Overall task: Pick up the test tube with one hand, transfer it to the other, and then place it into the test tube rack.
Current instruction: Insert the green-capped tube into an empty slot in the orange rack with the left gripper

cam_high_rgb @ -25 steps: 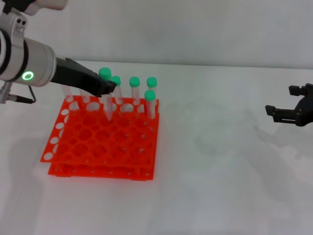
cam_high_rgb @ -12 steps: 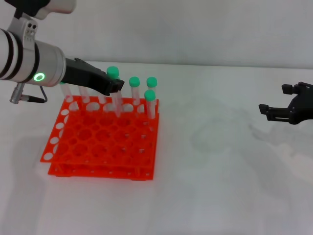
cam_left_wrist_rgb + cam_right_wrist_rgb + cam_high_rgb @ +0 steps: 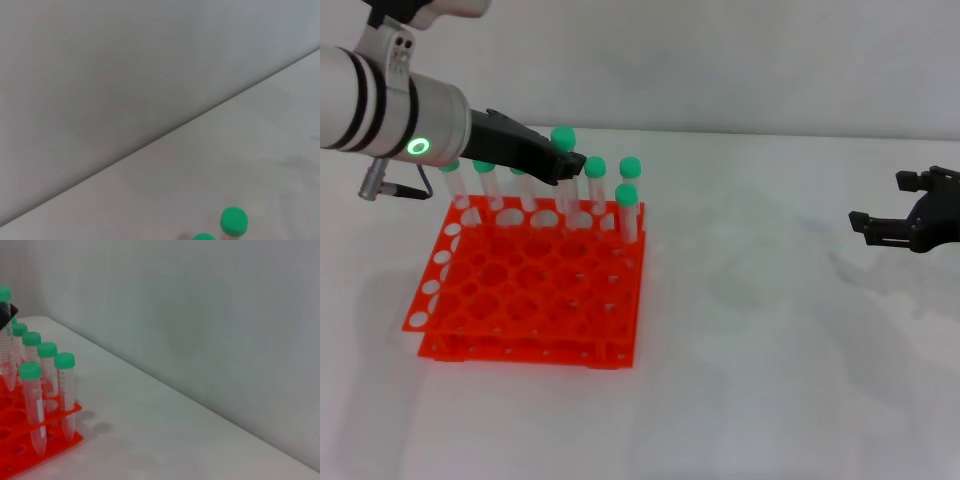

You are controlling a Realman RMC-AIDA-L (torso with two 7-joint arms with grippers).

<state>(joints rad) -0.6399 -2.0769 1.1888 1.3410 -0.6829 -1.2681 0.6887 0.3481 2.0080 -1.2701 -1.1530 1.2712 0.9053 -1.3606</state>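
Observation:
The test tube [image 3: 563, 190], clear with a green cap, hangs upright in my left gripper [image 3: 561, 167], which is shut on it just below the cap. This gripper belongs to the arm with the green ring light. The tube's lower end is over the back rows of the orange test tube rack [image 3: 520, 300]; I cannot tell whether its tip is in a hole. In the right wrist view the held tube [image 3: 5, 340] shows at the edge, beside the rack [image 3: 50, 445]. My right gripper [image 3: 908, 222] hovers open and empty far to the right.
Several other green-capped tubes [image 3: 628, 210] stand in the rack's back rows, close on both sides of the held tube. In the left wrist view only two green caps [image 3: 233, 221] show. White tabletop lies between the rack and the right gripper.
My left gripper has carried the tube to the right along the rack's back rows. The right gripper shifted sideways a little, then stayed still.

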